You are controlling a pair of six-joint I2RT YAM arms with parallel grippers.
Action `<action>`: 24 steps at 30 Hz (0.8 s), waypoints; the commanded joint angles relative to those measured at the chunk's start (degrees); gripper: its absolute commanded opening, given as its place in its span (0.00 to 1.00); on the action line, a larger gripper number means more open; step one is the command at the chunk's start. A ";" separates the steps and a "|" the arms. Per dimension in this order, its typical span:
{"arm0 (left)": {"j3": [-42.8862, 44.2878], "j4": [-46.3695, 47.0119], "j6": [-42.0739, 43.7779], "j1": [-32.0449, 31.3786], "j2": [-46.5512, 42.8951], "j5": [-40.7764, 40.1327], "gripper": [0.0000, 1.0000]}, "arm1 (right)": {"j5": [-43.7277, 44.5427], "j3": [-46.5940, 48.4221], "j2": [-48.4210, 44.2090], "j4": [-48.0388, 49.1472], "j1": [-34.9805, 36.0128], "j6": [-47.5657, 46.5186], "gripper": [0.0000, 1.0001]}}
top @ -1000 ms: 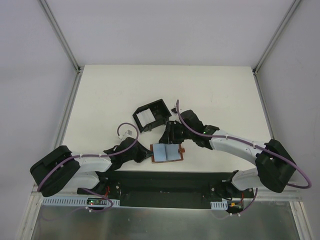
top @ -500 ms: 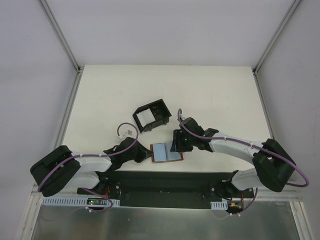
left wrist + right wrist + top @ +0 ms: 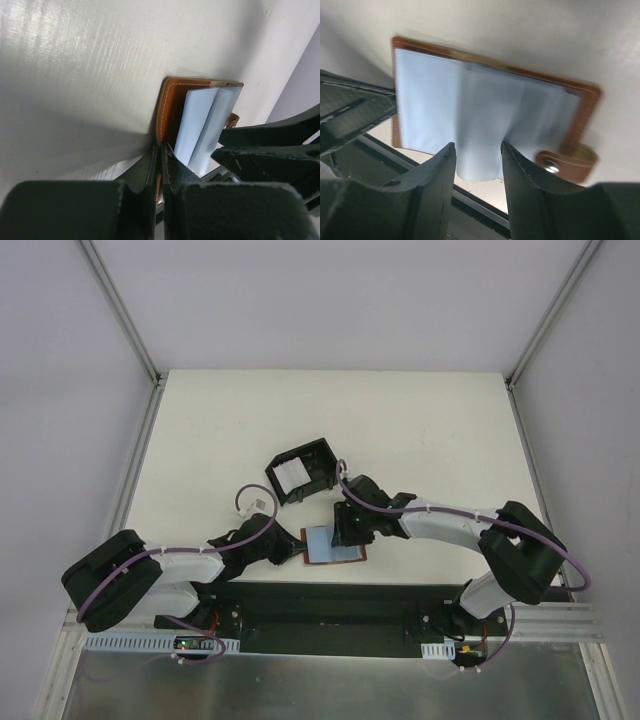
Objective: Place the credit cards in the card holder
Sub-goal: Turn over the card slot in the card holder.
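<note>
The black card holder [image 3: 318,462] stands open at mid-table with a white card [image 3: 291,477] in it. The brown wallet [image 3: 352,559] lies open near the front edge, with pale blue cards [image 3: 325,543] in it. My left gripper [image 3: 296,547] is shut on the wallet's left edge [image 3: 167,107]; the cards [image 3: 200,125] show just beyond my gripper [image 3: 161,150]. My right gripper [image 3: 344,530] hovers over the wallet, open; in the right wrist view its jaws [image 3: 479,150] straddle the near end of a pale blue card [image 3: 480,125], blurred. The wallet's brown rim [image 3: 582,107] frames the cards.
The wallet's snap tab [image 3: 559,167] sticks out at its right. My left gripper's dark body [image 3: 350,115] is close on the left of the wallet. The table's front edge and a black base rail [image 3: 330,602] lie just below the wallet.
My right gripper has moved from beside the card holder down and slightly right onto the open wallet, now covering its right part. The left gripper and the wallet have stayed put.
</note>
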 commanded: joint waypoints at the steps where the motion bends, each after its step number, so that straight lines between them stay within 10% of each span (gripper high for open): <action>1: -0.42 -9.69 3.30 0.40 3.11 -0.26 0.00 | -1.65 4.42 3.94 2.41 3.17 -0.60 0.43; 24: -7.63 2.43 -2.59 4.00 10.23 4.31 0.00 | -23.36 10.40 2.99 21.05 3.80 -0.95 0.48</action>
